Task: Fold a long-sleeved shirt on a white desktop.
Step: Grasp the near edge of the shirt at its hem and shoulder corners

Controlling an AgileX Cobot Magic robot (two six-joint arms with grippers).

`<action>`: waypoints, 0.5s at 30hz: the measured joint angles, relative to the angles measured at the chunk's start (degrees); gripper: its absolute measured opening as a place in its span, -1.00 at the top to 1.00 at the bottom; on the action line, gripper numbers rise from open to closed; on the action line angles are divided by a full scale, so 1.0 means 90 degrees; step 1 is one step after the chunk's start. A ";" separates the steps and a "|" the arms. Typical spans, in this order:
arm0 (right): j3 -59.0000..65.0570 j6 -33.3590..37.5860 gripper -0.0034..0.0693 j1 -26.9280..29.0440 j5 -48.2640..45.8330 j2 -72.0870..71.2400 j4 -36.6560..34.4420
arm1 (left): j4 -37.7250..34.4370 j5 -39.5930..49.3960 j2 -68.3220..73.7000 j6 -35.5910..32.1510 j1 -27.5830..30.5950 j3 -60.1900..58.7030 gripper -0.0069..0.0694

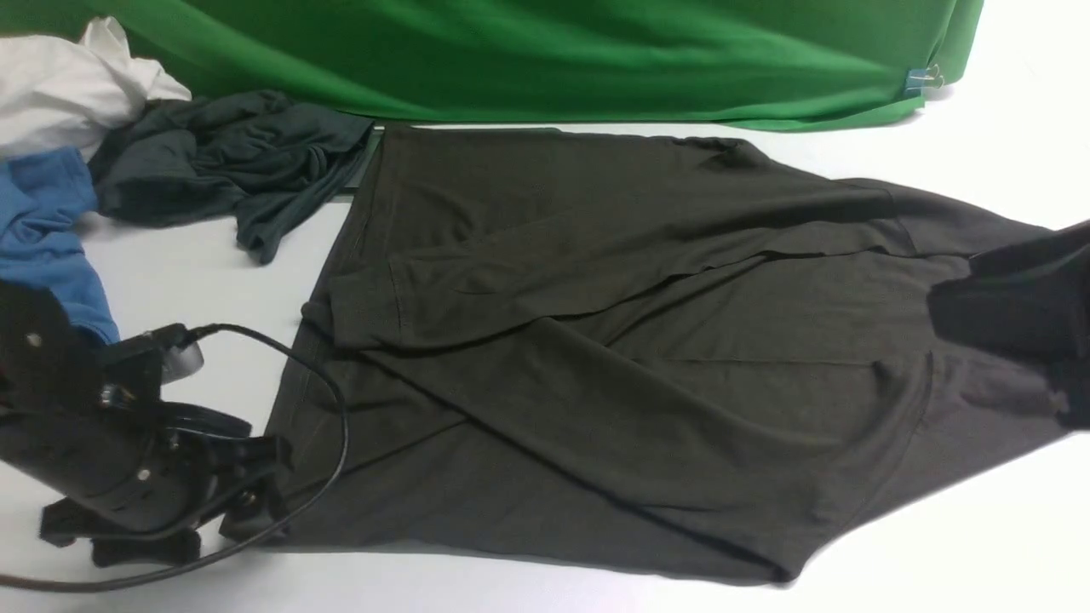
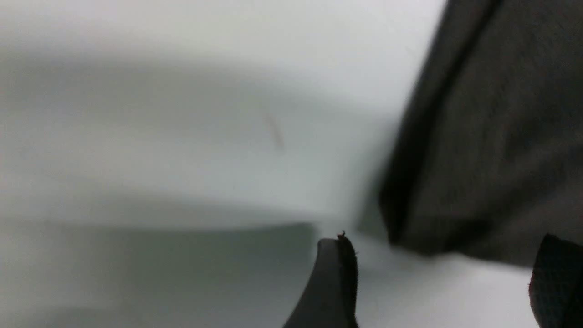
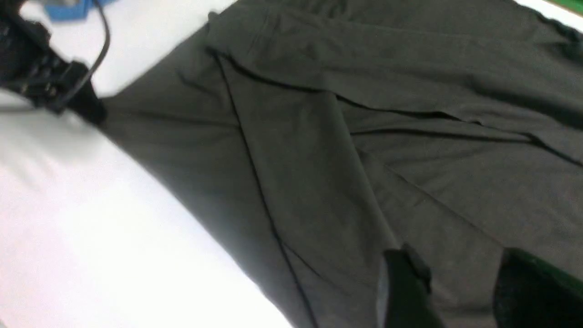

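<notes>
The large, dark olive-brown knit long-sleeved shirt (image 1: pixel 596 340) lies spread on the broad white desk (image 1: pixel 937 553), sleeves crossed over its body. The left pincer (image 2: pixel 446 291) gapes wide and the right pincer (image 3: pixel 464 296) is part open, both holding nothing. The cloth looks soft, limp and light, and is best pinched at the hem corner and the shoulder.

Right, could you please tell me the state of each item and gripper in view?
long-sleeved shirt: spread flat, sleeves folded across its body.
left gripper: open, at the shirt's hem corner.
right gripper: part open, over the shirt.
teal-grey garment: crumpled.
blue garment: crumpled.
white cloth: crumpled.
</notes>
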State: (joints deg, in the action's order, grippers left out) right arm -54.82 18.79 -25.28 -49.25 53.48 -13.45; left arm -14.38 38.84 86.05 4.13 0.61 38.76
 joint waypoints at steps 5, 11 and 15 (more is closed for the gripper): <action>0.0383 0.1027 0.10 -0.0030 -0.0003 0.0396 0.0034 | -0.0378 -0.0470 0.0317 -0.0747 0.0000 0.0014 -0.53; 0.1147 0.1709 0.01 -0.0550 0.0547 0.0931 0.0638 | -0.0825 -0.0501 0.0375 -0.1456 0.0006 0.0023 0.06; 0.1859 0.2325 -0.14 -0.1162 0.1235 0.1309 0.1404 | -0.0867 -0.0409 0.0352 -0.1491 0.0061 0.0023 0.52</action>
State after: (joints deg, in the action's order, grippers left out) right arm -38.08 39.71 -35.73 -38.13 65.26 -0.82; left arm -22.19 35.16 89.22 -9.28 1.16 38.96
